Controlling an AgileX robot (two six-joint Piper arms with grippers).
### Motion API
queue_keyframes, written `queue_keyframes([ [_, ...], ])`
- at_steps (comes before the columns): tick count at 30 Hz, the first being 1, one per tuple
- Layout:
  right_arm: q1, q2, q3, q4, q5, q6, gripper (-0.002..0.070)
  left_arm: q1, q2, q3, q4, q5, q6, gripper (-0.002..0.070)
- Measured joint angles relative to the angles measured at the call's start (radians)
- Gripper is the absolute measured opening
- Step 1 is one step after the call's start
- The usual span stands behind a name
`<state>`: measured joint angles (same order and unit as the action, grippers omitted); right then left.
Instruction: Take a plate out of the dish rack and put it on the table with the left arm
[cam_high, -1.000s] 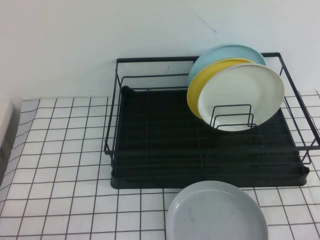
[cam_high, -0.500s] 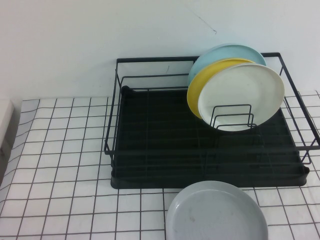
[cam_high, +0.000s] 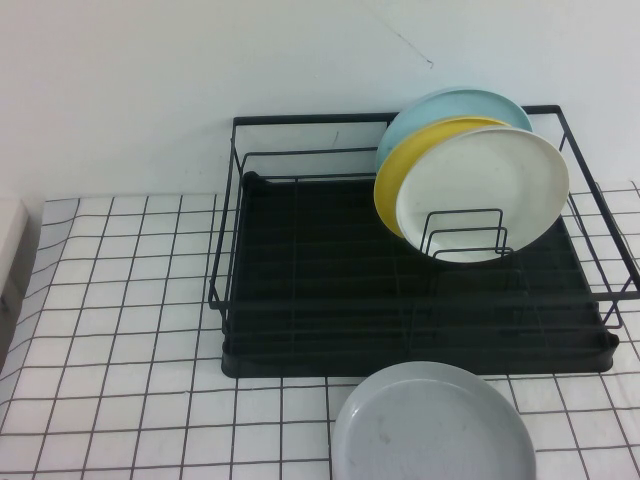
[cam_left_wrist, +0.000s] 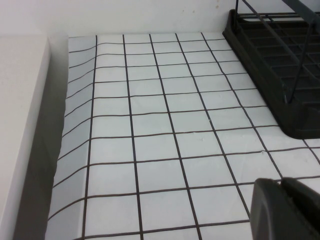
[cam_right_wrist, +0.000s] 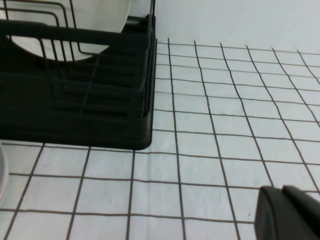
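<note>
Nothing had shifted since the earlier frame: the plate (cam_high: 487, 190) stood on edge in the rack (cam_high: 300, 290) near the table's (cam_high: 120, 300) far right, frontmost before a yellow plate (cam_high: 392, 185) and a blue plate (cam_high: 440, 103). A grey plate (cam_high: 432, 425) lay flat at the near edge. The left gripper (cam_left_wrist: 286, 210) and right gripper (cam_right_wrist: 287, 212) hung low over bare cloth beside the rack; both were shut on nothing.

The scene is viewed from above and angled down at the dish rack (cam_high: 420, 270) on the table (cam_high: 120, 300). The gridded cloth is seen low and close by both wrist cameras, each catching a corner of the rack, which is shared by all three views.
</note>
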<state>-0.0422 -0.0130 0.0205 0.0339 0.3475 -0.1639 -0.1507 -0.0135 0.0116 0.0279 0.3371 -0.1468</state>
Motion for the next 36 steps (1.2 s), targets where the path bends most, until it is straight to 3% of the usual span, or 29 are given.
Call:
queue_keyframes([
  [31,0.0,0.0,0.0,0.0,0.0,0.0,-0.0003,0.0,0.0,0.0,0.047,-0.005,0.025,-0.0003],
  [36,0.0,0.0,0.0,0.0,0.0,0.0,-0.0003,0.0,0.0,0.011,0.115,-0.165,0.025,-0.0003],
])
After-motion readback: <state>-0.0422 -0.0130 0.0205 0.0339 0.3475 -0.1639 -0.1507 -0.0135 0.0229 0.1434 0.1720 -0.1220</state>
